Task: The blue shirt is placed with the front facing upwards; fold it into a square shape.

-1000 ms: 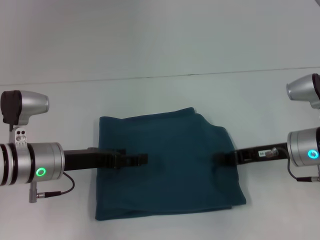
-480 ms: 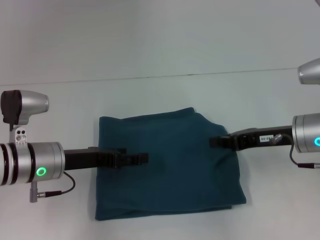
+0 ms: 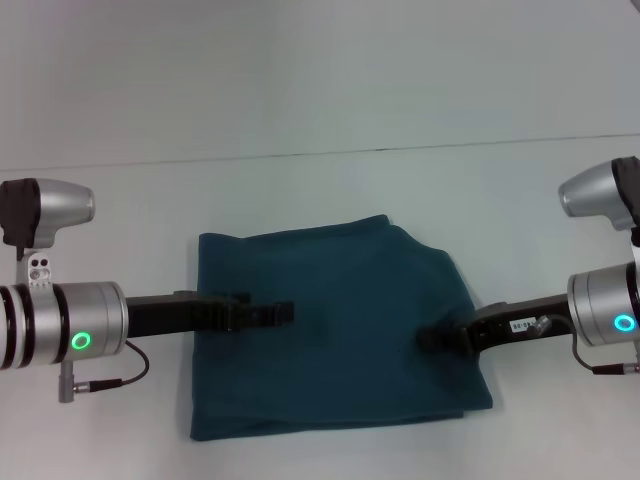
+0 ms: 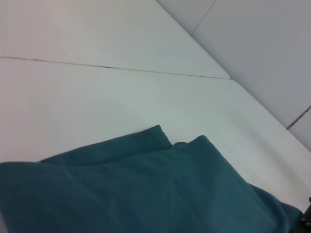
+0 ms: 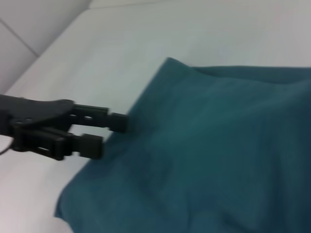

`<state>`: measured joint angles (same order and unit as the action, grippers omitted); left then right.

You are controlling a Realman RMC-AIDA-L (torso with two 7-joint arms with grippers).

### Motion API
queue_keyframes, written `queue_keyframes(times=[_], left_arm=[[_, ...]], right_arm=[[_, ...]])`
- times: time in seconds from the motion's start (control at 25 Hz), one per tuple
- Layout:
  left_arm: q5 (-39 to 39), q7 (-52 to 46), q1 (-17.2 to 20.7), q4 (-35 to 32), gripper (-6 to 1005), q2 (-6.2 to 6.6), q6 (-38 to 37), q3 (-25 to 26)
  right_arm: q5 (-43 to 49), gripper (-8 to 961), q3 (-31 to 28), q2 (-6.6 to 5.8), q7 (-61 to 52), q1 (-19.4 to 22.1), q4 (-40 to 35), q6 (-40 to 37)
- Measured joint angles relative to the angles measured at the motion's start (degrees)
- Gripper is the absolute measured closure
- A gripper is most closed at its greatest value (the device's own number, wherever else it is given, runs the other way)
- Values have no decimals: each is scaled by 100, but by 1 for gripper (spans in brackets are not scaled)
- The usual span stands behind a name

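blue shirt (image 3: 335, 330): soft matt cloth | table (image 3: 320, 110): smooth matt | left tool (image 3: 283, 315): matt black plastic

Bare desk (image 3: 330, 100) lies beyond the blue shirt (image 3: 340, 330); left end effector (image 3: 285, 314) and right end effector (image 3: 428, 338) reach in over its sides

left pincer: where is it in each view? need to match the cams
Head view: the left pincer reaches in from the left, over the blue shirt's left half.
Left wrist view: not in it; only the shirt and the table.
Right wrist view: far off at left, fingers apart at the shirt's edge.
Shared landmark: the folded blue shirt.
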<state>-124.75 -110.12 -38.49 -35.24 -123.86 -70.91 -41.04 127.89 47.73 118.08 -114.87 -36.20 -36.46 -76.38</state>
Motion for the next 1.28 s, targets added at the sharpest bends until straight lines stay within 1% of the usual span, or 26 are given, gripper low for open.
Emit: queue_keyframes(times=[0.12,0.28,0.48,0.72,0.88,1.12,1.28], left_arm=[[0,0,0,0,126,1,4,0],[4,0,3,0,126,-6,6,1],[5,0,13,-4,125,-4,-28,9],[5,-1,71,-87,125,19,-158,20],[37,-4,97,-151,125,18,-264,22],[542,466,263,-211,125,-3,-852,24],[924,888,417,-193,124,-8,-1158,25]], right_arm=[[5,933,35,2,30,5,129,263],[7,931,71,61,159,-38,218,593],[-187,928,31,105,560,-46,185,568],[-951,925,-22,34,1223,127,155,103],[-1212,922,-33,5,1505,295,139,65],[-1579,919,-99,34,2011,649,88,13],[-1747,917,-101,-30,2306,783,86,-105]])
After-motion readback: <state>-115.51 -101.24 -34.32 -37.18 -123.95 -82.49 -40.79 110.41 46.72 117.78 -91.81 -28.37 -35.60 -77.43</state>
